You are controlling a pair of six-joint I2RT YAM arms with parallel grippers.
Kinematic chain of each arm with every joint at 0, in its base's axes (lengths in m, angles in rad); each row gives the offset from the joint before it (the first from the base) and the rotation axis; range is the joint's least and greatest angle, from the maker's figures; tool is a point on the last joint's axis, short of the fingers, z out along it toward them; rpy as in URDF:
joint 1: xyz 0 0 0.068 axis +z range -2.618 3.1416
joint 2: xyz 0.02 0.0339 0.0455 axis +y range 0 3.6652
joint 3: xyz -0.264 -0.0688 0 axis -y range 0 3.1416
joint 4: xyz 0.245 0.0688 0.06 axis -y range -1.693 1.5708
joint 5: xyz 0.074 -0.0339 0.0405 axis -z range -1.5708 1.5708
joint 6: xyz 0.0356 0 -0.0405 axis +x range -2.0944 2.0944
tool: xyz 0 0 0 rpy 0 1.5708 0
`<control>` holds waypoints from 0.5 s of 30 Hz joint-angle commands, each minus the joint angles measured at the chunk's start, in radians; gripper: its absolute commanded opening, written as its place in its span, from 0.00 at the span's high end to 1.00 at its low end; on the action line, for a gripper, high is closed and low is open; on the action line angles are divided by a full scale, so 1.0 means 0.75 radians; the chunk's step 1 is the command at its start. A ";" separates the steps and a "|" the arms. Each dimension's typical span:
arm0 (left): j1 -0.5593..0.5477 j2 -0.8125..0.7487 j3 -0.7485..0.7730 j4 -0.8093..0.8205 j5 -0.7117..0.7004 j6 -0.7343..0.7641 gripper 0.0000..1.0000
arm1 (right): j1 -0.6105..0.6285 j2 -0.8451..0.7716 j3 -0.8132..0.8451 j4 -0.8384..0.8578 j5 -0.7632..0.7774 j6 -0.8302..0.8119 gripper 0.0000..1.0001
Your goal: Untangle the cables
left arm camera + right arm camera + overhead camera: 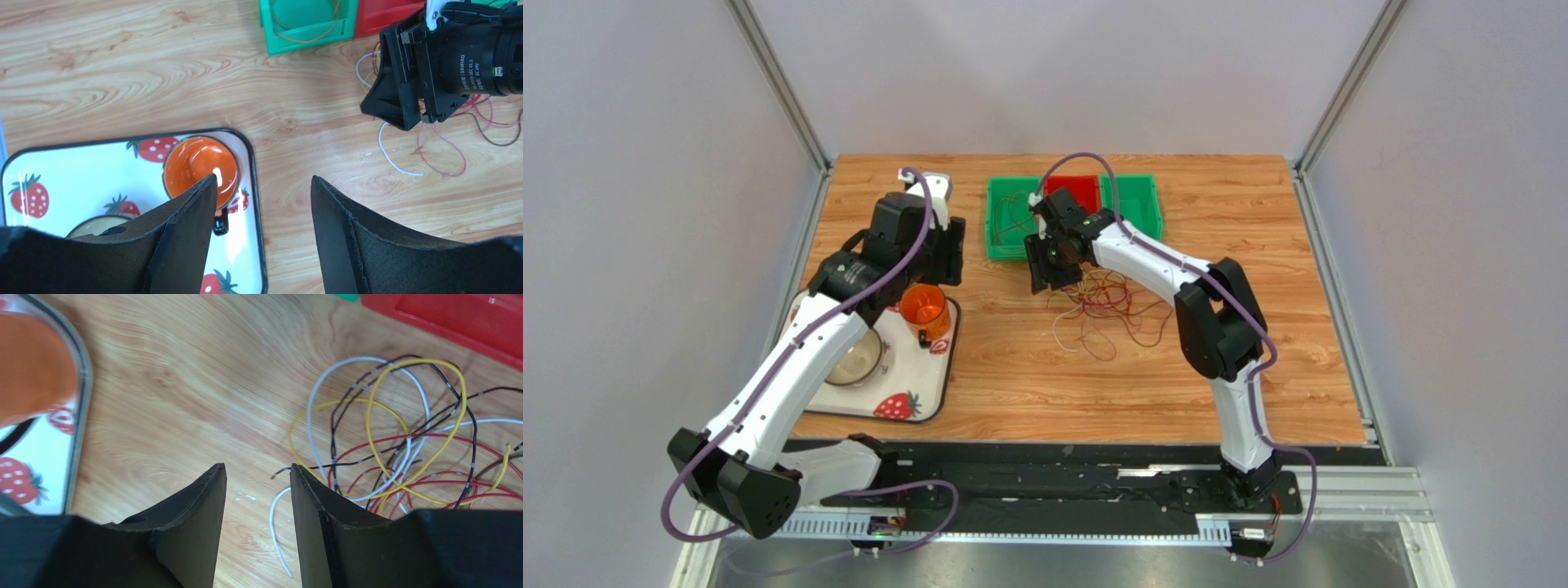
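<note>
Cables (1109,309) in red, yellow, white and black lie in a loose tangle on the desk (1210,368), right of centre. Nearest, at the left, a strawberry-printed tray (928,368) carries an orange cup (924,306). The left end effector (264,208) hovers over that cup's edge, jaws wide and empty. Further in, the right end effector (255,490) hangs at the tangle's left edge, its jaws narrowly apart and gripping nothing; a white strand (277,539) lies on the wood beneath the gap. Farthest, a green bin (1008,251) holds a brownish loop (307,40), with a red bin (1073,194) touching its right side.
</note>
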 commanded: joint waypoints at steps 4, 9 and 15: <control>0.009 -0.025 -0.002 -0.033 -0.017 -0.037 0.34 | 0.003 0.061 0.096 -0.093 0.129 -0.054 0.54; 0.007 -0.031 -0.008 -0.035 -0.028 -0.041 0.35 | 0.007 0.065 0.073 -0.084 0.107 -0.048 0.54; 0.009 -0.021 -0.008 -0.033 -0.019 -0.045 0.36 | 0.023 0.092 0.118 -0.074 0.107 -0.058 0.55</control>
